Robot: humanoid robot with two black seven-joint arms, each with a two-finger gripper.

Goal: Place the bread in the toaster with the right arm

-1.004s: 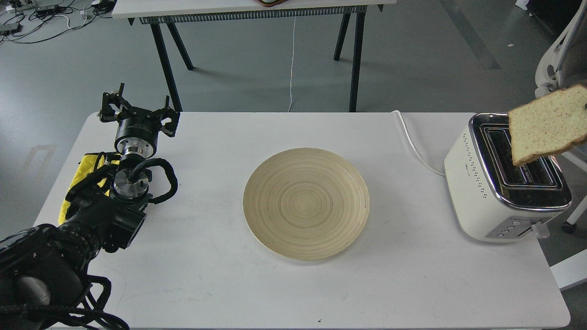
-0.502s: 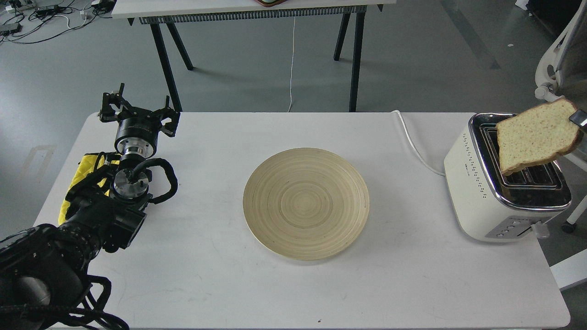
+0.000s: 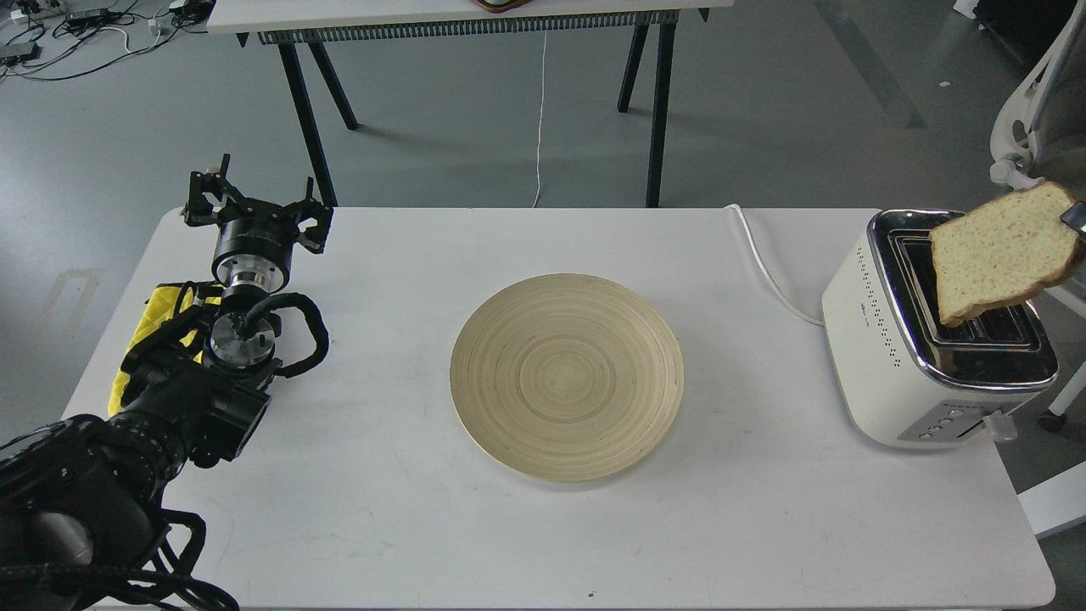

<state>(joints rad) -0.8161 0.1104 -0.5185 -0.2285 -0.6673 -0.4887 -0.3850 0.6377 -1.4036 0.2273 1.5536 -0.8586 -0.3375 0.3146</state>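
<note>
The bread [image 3: 1001,255], a pale speckled slice with a tan crust, hangs tilted in the air over the toaster [image 3: 882,365], its lower corner just above the black slots. Only a small tip of my right gripper [image 3: 1072,217] shows at the right edge, clamped on the slice's upper right corner; the rest of the right arm is out of view. The cream-white toaster with a chrome top stands at the table's right end. My left gripper [image 3: 254,202] is open and empty above the table's far left, away from the bread.
A round bamboo plate [image 3: 567,376] lies bare at the middle of the white table [image 3: 407,526]. The toaster's white cord [image 3: 764,263] runs off the back edge. A yellow cloth [image 3: 157,310] lies under my left arm. An office chair [image 3: 1031,102] stands beyond the toaster.
The bread came down and to the left toward the toaster slots, then shifted slightly back to the right. The left arm has not moved.
</note>
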